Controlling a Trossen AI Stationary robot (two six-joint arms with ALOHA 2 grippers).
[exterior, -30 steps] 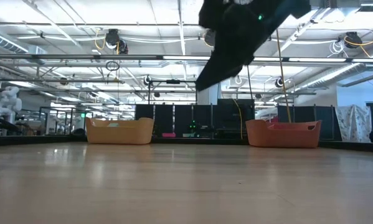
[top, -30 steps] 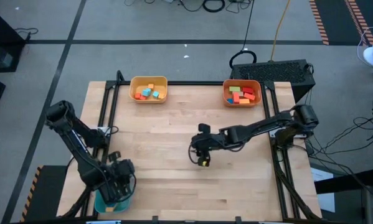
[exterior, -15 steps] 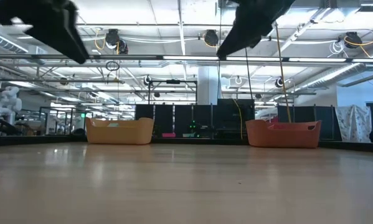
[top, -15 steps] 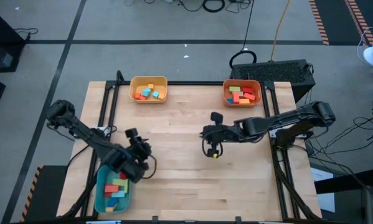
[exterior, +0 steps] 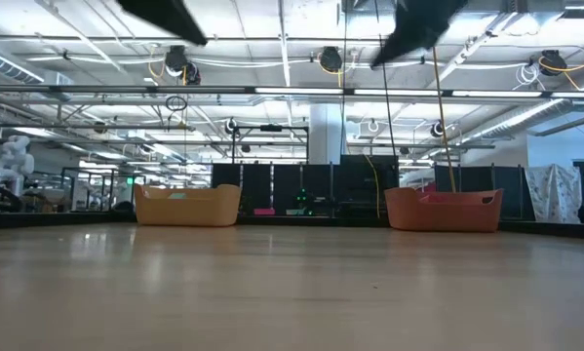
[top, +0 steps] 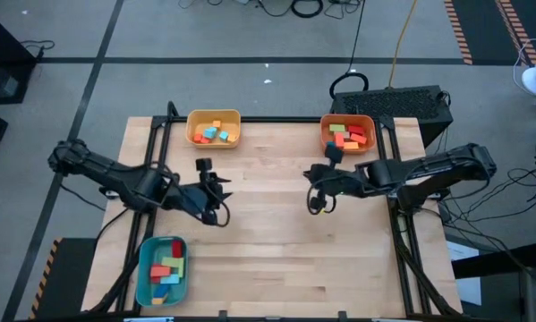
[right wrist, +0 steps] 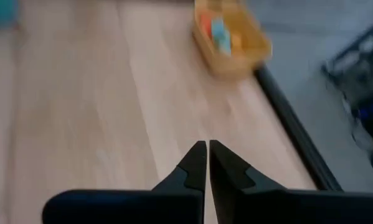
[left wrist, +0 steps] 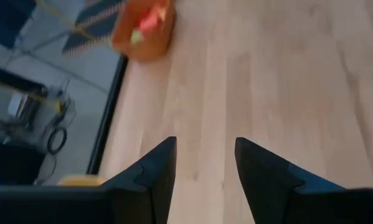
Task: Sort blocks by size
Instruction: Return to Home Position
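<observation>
While the blocks (top: 347, 136) lie in three bins (top: 190, 128) at the edges of the table (top: 268, 259), both grippers hang over its middle, well apart from them. The left gripper (left wrist: 205, 142) is partly open and the right gripper (right wrist: 207, 144) is closed on nothing.

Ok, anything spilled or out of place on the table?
Nothing stands out. The blocks lie inside the yellow bin, orange bin and teal bin. The left hand, open, and right hand, shut, hang empty above the table.
</observation>
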